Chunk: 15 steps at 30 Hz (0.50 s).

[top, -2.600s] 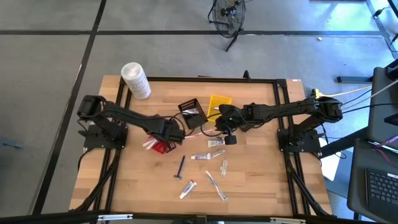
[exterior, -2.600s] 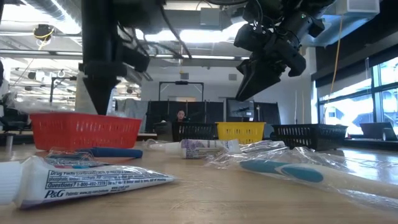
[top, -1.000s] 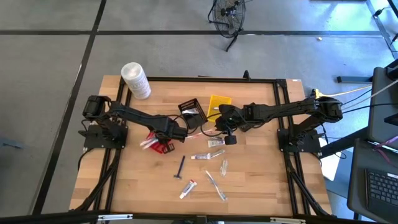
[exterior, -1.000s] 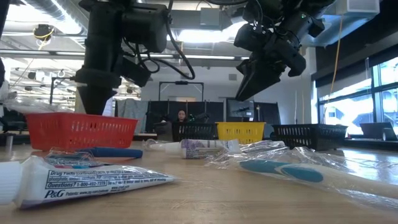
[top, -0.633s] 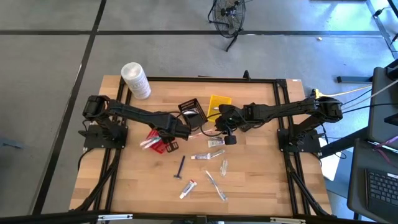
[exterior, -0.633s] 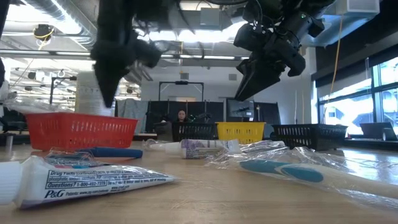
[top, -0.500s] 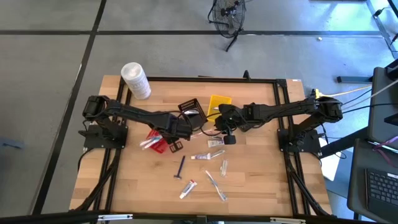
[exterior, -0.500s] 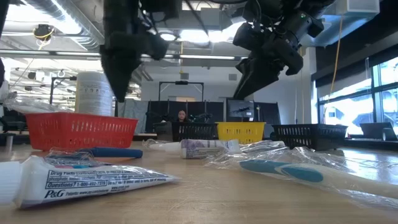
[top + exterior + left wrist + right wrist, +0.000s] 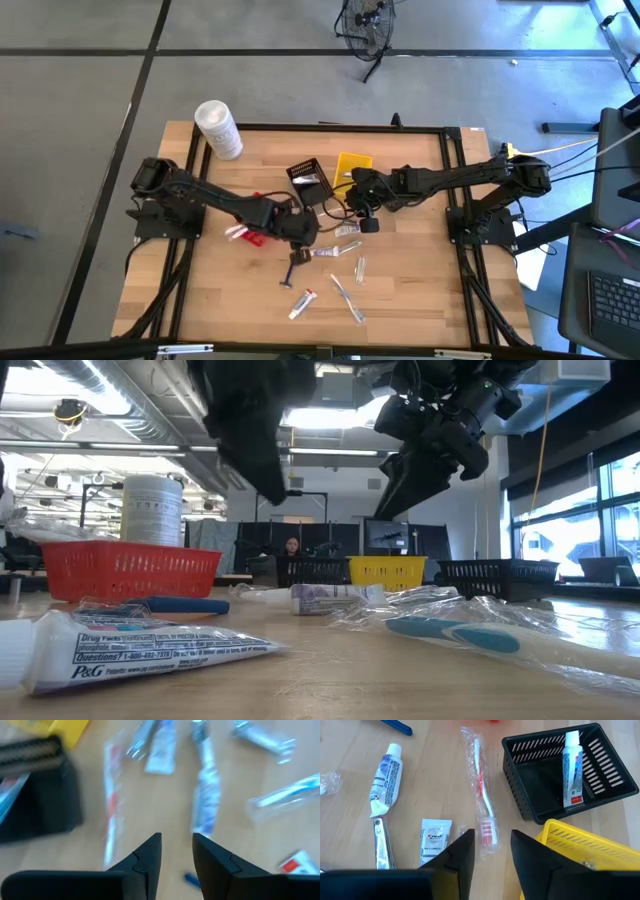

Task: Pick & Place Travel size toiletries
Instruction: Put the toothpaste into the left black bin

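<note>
I've got the left gripper (image 9: pixel 296 236) over loose toiletries (image 9: pixel 334 252), fingers parted and empty, ready to descend; right gripper (image 9: pixel 490 851) waits released.

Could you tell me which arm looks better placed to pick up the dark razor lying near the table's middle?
Probably the left: the left gripper, fingers open, hovers just beside the razor, while the right gripper sits farther off, near the black basket.

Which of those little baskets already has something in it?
The black basket: a small white tube with a red mark lies inside, leaning against its wall. The yellow basket beside it also shows something small inside; the red basket's contents are hidden.
</note>
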Tool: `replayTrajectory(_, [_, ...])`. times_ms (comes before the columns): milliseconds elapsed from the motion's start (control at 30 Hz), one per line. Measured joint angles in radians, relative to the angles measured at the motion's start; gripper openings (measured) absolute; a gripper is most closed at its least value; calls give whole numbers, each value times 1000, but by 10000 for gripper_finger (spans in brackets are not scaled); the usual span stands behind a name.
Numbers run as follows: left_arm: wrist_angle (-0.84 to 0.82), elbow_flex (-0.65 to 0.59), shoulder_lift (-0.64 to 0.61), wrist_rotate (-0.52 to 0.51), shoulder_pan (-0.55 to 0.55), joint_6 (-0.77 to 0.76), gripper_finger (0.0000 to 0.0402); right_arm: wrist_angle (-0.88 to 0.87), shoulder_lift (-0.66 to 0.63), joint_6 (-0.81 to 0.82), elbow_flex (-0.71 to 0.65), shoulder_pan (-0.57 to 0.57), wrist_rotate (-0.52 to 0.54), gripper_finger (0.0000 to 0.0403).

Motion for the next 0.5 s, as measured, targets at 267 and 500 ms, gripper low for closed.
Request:
replayTrajectory(267, [183,-43,67,-10,-46,64,120,2,0,0,0,0,0,144])
replayTrajectory(500, [216,-46,197,-7,-51,63,146,6,0,0,0,0,0,128])
